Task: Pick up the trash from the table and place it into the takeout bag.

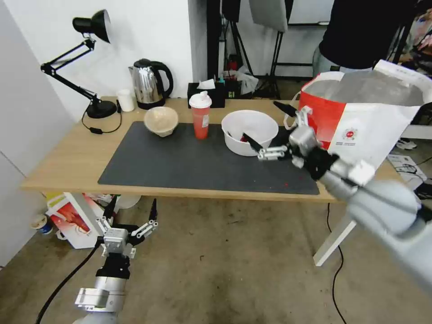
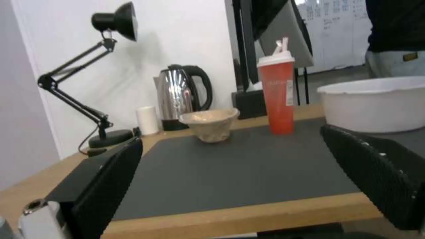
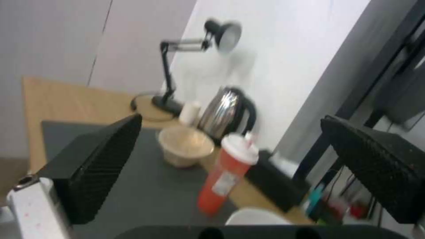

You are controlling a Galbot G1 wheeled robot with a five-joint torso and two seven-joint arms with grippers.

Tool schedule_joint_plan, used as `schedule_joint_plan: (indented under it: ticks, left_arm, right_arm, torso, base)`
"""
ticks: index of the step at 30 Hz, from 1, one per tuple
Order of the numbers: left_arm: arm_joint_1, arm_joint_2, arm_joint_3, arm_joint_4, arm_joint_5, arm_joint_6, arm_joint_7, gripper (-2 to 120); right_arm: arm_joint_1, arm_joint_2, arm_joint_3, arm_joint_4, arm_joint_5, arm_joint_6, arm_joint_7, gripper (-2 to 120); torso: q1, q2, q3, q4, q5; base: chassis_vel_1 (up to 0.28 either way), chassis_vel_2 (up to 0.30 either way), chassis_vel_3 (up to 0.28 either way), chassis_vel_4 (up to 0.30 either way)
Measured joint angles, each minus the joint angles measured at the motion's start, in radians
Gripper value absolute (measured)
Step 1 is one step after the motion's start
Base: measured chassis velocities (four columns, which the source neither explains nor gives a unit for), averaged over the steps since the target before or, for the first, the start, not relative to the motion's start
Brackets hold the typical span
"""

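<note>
Three pieces of trash stand in a row on the table (image 1: 67, 162), and your right gripper (image 1: 270, 126) is far nearer them than the left gripper (image 1: 131, 211), which hangs spread wide in front of the table edge. One takeout bag (image 1: 360, 121) stands just behind the right jaws. One white bowl (image 1: 249, 130) sits right at those jaws, which are spread wide with one finger over its rim. One red cup (image 1: 200, 118) stands upright just past the bowl; one beige bowl (image 1: 161, 120) is farthest from the jaws.
</note>
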Motion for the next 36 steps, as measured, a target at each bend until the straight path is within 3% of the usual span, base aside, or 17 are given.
schedule_joint_plan:
  ticks: [1,3,4,9,16,18,19,21,29,36]
  left_arm:
    - [-0.017,0.012,0.015,0.003,-0.003,0.013,-0.001,100]
    - [-0.043,0.033,0.041,0.021,-0.01,0.032,-0.003,100]
    - [-0.043,0.035,0.046,0.025,-0.012,0.033,-0.004,100]
    - [-0.044,0.032,0.053,0.03,-0.018,0.037,-0.005,100]
    - [-0.058,0.029,0.055,0.045,-0.032,0.04,-0.008,100]
    - [-0.059,0.029,0.056,0.046,-0.032,0.04,-0.008,100]
    - [-0.061,0.024,0.057,0.049,-0.032,0.04,-0.009,100]
    - [-0.062,0.018,0.057,0.053,-0.032,0.04,-0.011,100]
    - [-0.049,0.007,0.046,0.046,-0.029,0.05,-0.012,100]
    - [-0.047,0.006,0.046,0.042,-0.027,0.051,-0.013,100]
  right_arm:
    - [0.019,-0.03,-0.001,0.003,0.032,-0.032,-0.002,100]
    - [0.044,-0.083,-0.017,0.018,0.107,-0.124,0.017,100]
    - [0.066,-0.096,-0.038,0.022,0.136,-0.167,0.029,100]
    - [0.175,-0.111,-0.13,0.014,0.21,-0.271,0.03,100]
    - [0.352,-0.075,-0.243,-0.044,0.283,-0.571,-0.02,100]
    - [0.377,-0.07,-0.262,-0.058,0.284,-0.598,-0.033,100]
    - [0.451,-0.054,-0.324,-0.099,0.283,-0.634,-0.079,100]
    - [0.534,-0.013,-0.409,-0.147,0.264,-0.642,-0.122,100]
    - [0.65,0.062,-0.578,-0.191,0.222,-0.638,-0.106,100]
    - [0.749,0.08,-0.663,-0.209,0.202,-0.633,-0.117,100]
  torso:
    - [0.0,0.0,0.0,-0.0004,-0.0002]
    - [0.0,0.0,0.0,-0.0035,-0.0008]
    - [0.0,0.0,0.0,-0.0026,0.0006]
    - [0.0,0.0,0.0,-0.0007,-0.0005]
    - [0.0,0.0,0.0,-0.0015,-0.0001]
    - [0.0,0.0,0.0,-0.0013,0.0001]
    - [0.0,0.0,0.0,-0.0009,-0.0007]
    - [0.0,0.0,0.0,-0.0013,-0.0002]
    - [0.0,0.0,0.0,-0.0013,-0.0001]
    - [0.0,0.0,0.0,-0.0012,-0.0004]
  base:
    - [0.0,0.0,0.0,0.0]
    - [0.0,0.0,0.0,0.0]
    - [0.0,0.0,0.0,0.0]
    - [0.0,0.0,0.0,0.0]
    - [0.0,0.0,0.0,0.0]
    - [0.0,0.0,0.0,0.0]
    - [0.0,0.0,0.0,0.0]
    - [0.0,0.0,0.0,0.0]
    - [0.0,0.0,0.0,0.0]
    - [0.0,0.0,0.0,0.0]
